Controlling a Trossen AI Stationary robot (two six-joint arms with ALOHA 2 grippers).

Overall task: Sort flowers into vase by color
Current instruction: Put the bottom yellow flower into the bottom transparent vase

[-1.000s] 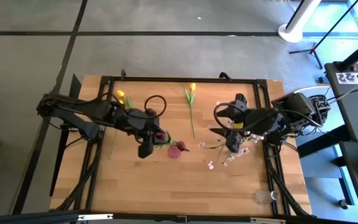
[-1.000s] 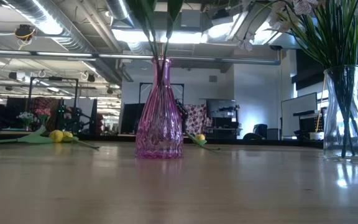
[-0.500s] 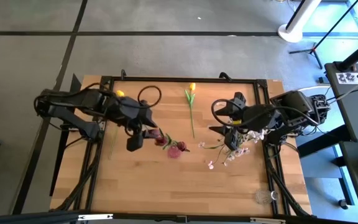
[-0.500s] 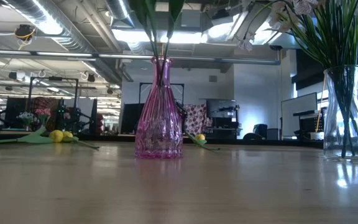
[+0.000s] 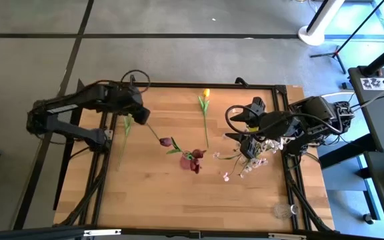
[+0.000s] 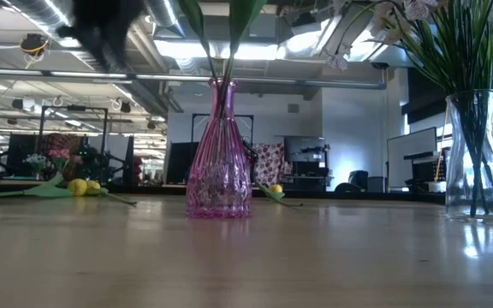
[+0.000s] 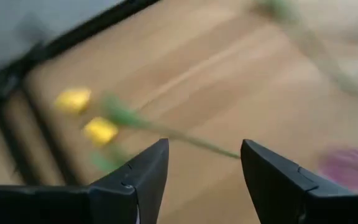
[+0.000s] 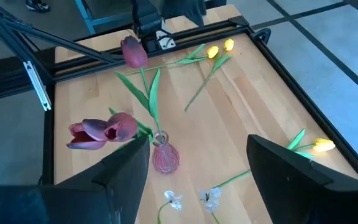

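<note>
Dark left claw open, empty above yellow tulips.

Wooden table (vases, loose tulips)

There were three vases, a pink one and two clear ones. Three dark red tulips stood in the pink vase, and three yellow tulips lay on the table.

left arm folded back at the table's far left corner, left gripper with fingers spread wide and empty. right arm reaches in from the right edge, right gripper parted, holding nothing.
</note>
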